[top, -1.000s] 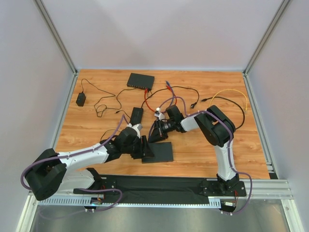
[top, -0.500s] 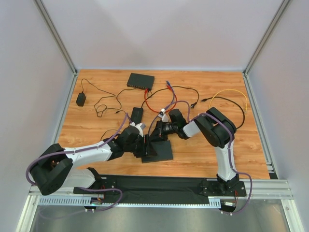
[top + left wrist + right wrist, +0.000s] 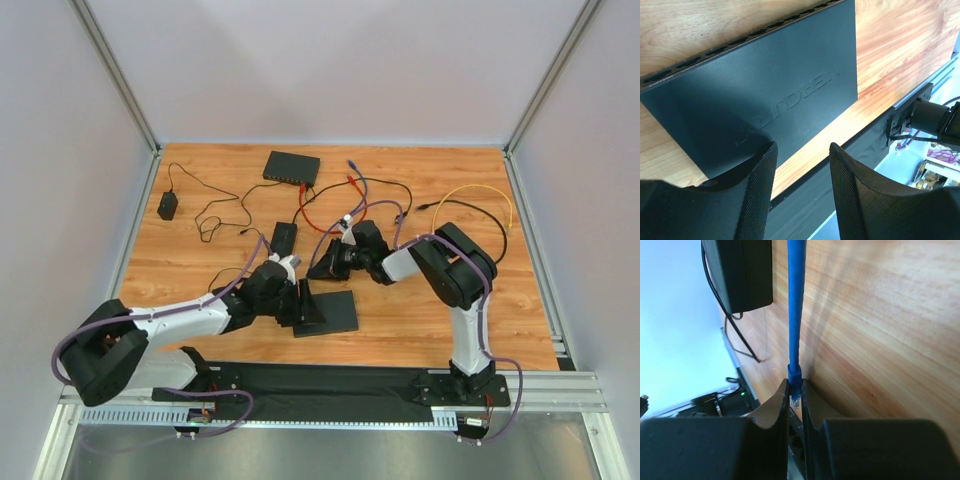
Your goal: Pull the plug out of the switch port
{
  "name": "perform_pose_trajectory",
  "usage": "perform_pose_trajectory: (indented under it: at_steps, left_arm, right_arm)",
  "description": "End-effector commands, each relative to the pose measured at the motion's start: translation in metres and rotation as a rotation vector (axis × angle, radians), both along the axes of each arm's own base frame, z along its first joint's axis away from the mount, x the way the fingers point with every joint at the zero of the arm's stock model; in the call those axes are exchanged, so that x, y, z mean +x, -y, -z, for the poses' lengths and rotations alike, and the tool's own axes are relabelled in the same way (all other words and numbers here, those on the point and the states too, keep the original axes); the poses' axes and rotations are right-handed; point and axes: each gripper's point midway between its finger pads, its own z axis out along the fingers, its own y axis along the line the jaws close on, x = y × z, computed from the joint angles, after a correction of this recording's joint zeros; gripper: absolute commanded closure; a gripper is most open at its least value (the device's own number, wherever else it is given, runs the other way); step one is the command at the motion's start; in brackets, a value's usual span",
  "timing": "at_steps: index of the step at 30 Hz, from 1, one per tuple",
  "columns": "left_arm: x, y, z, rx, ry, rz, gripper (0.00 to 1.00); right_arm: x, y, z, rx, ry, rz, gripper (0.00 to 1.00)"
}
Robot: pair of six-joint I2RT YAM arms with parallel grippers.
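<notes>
**Item: plug** (image 3: 795, 401). A small clear plastic connector on the end of a blue cable (image 3: 796, 300).
- Location: pinched between the tips of the right gripper (image 3: 795, 390). The cable runs straight ahead of those tips, low over the desk (image 3: 880, 340). Whether the plug's tip is fully clear of the port cannot be told.
- Handling, as judged: light, hard and smooth. Its thin latch tab would likely snap if twisted. The cable is limp and makes a poor handle.
- Best hold: the flat sides of the plug body or its boot, drawn straight along the cable's line.

**Item: switch** (image 3: 765, 85). A flat black box, probably light enough to slide when tugged.
- Location: directly beneath the left gripper (image 3: 802, 146). Its fingers are spread apart and grasp nothing. One appears to rest on the lid, though contact is uncertain.
</notes>
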Motion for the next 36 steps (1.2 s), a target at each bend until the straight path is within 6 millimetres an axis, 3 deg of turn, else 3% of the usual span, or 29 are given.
perform_pose_trajectory:
  at_steps: [1, 3, 8, 9, 11, 12, 16, 20, 29, 36]
  left_arm:
    - [-0.023, -0.038, 0.035, 0.171, -0.049, 0.016, 0.44]
    - [-0.021, -0.039, 0.026, 0.16, -0.023, 0.011, 0.42]
    - [-0.009, -0.044, -0.021, 0.112, 0.115, -0.019, 0.4]
    - [-0.007, -0.045, -0.028, 0.108, 0.137, -0.024, 0.4]
    - [-0.001, -0.051, -0.049, 0.099, 0.199, -0.055, 0.4]
    - [0.001, -0.054, -0.059, 0.087, 0.228, -0.065, 0.39]
    - [0.004, -0.064, -0.082, 0.088, 0.283, -0.101, 0.39]
    - [0.001, -0.069, -0.087, 0.089, 0.29, -0.101, 0.39]
    - [0.0, -0.067, -0.081, 0.084, 0.282, -0.103, 0.39]
    - [0.002, -0.06, -0.079, 0.081, 0.272, -0.083, 0.38]
  right_arm:
    - [0.016, 0.009, -0.013, -0.088, 0.117, 0.015, 1.0]
    - [0.015, 0.016, -0.031, -0.132, 0.15, 0.014, 1.0]
    - [0.004, 0.038, -0.079, -0.209, 0.271, -0.002, 1.0]
    - [0.002, 0.041, -0.102, -0.192, 0.316, 0.003, 1.0]
    - [-0.005, 0.047, -0.12, -0.202, 0.332, -0.005, 1.0]
    - [-0.007, 0.051, -0.141, -0.19, 0.375, 0.011, 1.0]
    - [-0.014, 0.066, -0.186, -0.192, 0.451, 0.052, 1.0]
    - [-0.019, 0.093, -0.221, -0.239, 0.51, 0.1, 1.0]
    - [-0.006, 0.168, -0.256, -0.32, 0.568, 0.236, 1.0]
    - [0.016, 0.188, -0.292, -0.234, 0.647, 0.226, 1.0]
